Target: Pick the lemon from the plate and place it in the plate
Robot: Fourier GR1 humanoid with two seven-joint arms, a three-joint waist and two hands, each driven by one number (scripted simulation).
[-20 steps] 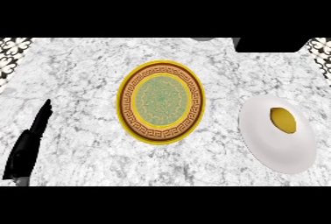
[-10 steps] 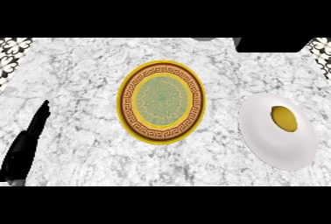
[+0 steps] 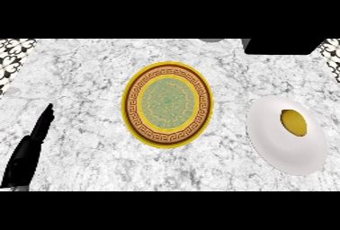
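Head view: my left hand (image 3: 30,146) rests released at desk (image 3: 79,72) edge; right unseen. Lemon (image 3: 294,122) could roll off white plate (image 3: 282,152) before reaching patterned plate (image 3: 168,104).

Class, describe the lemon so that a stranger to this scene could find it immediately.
Start at the marble counter and find the plain white plate at its right side. The lemon lies on it: a small yellow oval, unlike the patterned gold-rimmed plate at the centre.
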